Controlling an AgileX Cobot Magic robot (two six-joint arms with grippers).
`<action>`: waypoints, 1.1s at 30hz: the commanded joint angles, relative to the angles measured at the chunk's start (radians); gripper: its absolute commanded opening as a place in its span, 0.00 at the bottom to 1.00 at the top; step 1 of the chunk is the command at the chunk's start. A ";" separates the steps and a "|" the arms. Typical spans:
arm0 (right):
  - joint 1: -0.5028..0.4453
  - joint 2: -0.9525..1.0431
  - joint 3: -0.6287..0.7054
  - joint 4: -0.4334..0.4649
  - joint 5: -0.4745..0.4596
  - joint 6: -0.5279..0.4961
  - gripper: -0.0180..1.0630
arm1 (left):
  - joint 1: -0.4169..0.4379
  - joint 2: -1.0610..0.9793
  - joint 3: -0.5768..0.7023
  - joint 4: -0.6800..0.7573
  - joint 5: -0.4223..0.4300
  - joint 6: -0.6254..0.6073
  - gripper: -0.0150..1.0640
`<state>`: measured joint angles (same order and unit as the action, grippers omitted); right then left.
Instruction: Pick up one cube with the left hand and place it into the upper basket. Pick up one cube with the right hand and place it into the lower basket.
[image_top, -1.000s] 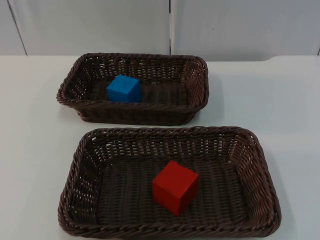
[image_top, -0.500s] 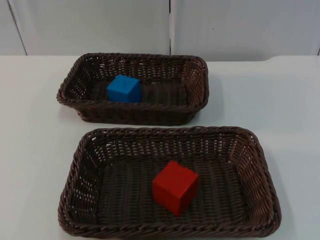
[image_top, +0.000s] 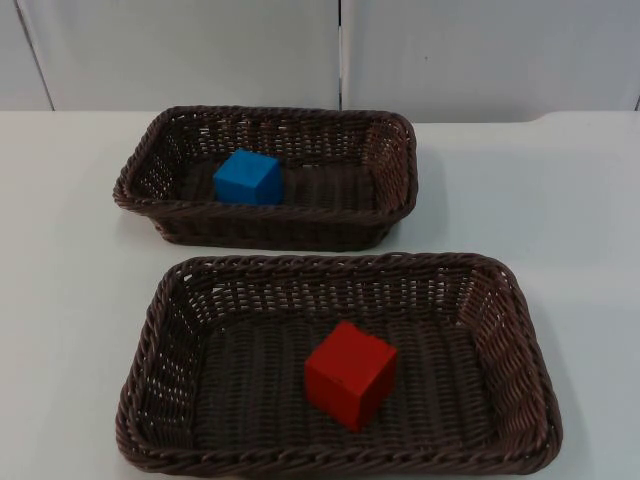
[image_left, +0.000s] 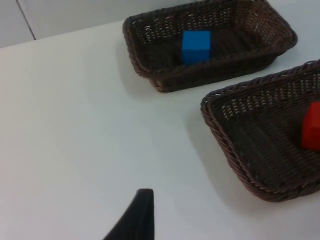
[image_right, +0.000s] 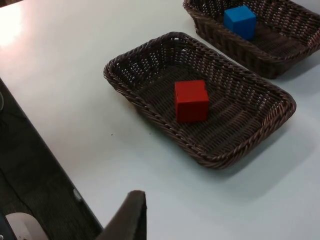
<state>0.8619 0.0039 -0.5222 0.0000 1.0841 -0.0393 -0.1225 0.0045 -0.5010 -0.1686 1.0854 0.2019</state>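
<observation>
I am seeing the red cube (image_top: 350, 374) resting at 5 o'clock of the blue cube (image_top: 247, 177); both are looking rigid, light, best pinched across flat opposite faces. I cannot tell either gripper's opening; both arms are waiting off the baskets.

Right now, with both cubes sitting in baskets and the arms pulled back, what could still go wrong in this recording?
Little looks likely to go wrong. The blue cube rests in the upper basket, the red cube in the lower basket.

1. The lower basket's near rim sits well in from the table edge, so a bump should not push it off.
2. The red cube lies turned at an angle; a re-grasp might catch its corners.
3. The baskets stand close together, so reaching into one could nudge the other.
</observation>
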 joint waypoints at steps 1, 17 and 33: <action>-0.002 -0.004 0.006 0.006 -0.007 0.000 0.99 | 0.010 -0.004 0.005 -0.009 -0.001 -0.001 0.99; -0.002 -0.004 0.006 0.006 -0.007 0.000 0.99 | 0.101 -0.004 0.005 -0.009 -0.001 -0.001 0.99; -0.146 -0.004 0.006 0.006 -0.007 0.000 0.99 | 0.101 -0.004 0.005 -0.009 -0.001 -0.001 0.99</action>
<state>0.7299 0.0039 -0.5222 0.0054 1.0841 -0.0393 -0.0235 0.0045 -0.5010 -0.1686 1.0854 0.2019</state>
